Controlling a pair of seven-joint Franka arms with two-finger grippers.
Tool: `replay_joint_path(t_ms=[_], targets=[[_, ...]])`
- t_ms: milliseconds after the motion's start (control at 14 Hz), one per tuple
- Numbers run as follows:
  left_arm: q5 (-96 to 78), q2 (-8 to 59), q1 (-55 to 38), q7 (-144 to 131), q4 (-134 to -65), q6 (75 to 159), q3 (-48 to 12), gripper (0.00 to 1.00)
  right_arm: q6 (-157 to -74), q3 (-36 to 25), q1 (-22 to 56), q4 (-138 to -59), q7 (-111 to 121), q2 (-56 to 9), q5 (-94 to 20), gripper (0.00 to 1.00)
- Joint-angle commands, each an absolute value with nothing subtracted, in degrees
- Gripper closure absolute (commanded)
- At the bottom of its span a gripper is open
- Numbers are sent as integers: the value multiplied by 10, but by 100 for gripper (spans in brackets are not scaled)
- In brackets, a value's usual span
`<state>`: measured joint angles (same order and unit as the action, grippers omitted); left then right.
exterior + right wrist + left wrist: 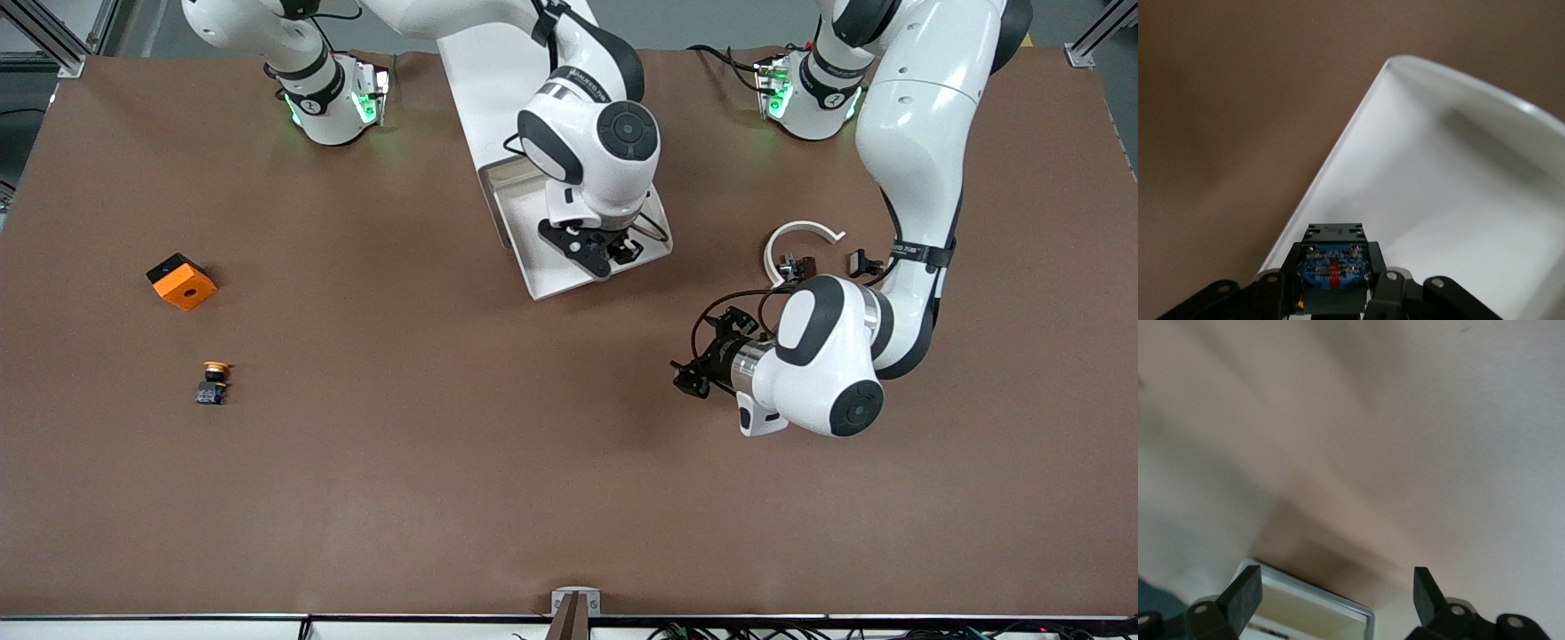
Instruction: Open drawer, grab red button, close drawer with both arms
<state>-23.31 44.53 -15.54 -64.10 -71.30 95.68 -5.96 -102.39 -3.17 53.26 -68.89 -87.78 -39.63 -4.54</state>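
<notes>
Brown, matte and faintly creased, the table [498, 462] carries few things. Nearest the front camera, toward the right arm's end, a small button with an orange-yellow cap [212, 382] lies on its side on a black-and-blue base. A little farther from the camera sits an orange cube [182, 282] with a round hole in its top face and a black side.

Toward the left arm's end, the left hand [692, 373] hangs well above bare table, its two black fingers [1245, 592] spread wide apart and holding nothing. In the left wrist view a white box corner with a grey rim shows between them. Farther from the camera, beside the left arm, lies a thin white curved piece [800, 240], open like a hook.

At the middle of the table the drawer [551, 276] stands pulled out of the white cabinet [484, 89], a shallow smooth white tray with rounded, glossy walls. The right hand [613, 253] is raised above it, fingers [1386, 287] clamped together on the button [1333, 267]. Seen from the right wrist, that button is a squat black block with a blue face, small metal screws and a red strip at the centre; its cap cannot be seen. It sits gripped high above the drawer's pale floor.
</notes>
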Motion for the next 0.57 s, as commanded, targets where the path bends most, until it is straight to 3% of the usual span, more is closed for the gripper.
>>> replay_joint_path(t_ms=[0,500], targets=[[-200,422,-169,-561,-722,999,-52,0,-966,-25,490,-644,-843,-383,-77,100],[-88,391,-241,-513,-722,1107,-13,0,-907,-30,355,-642,-600,-316,-83,100]])
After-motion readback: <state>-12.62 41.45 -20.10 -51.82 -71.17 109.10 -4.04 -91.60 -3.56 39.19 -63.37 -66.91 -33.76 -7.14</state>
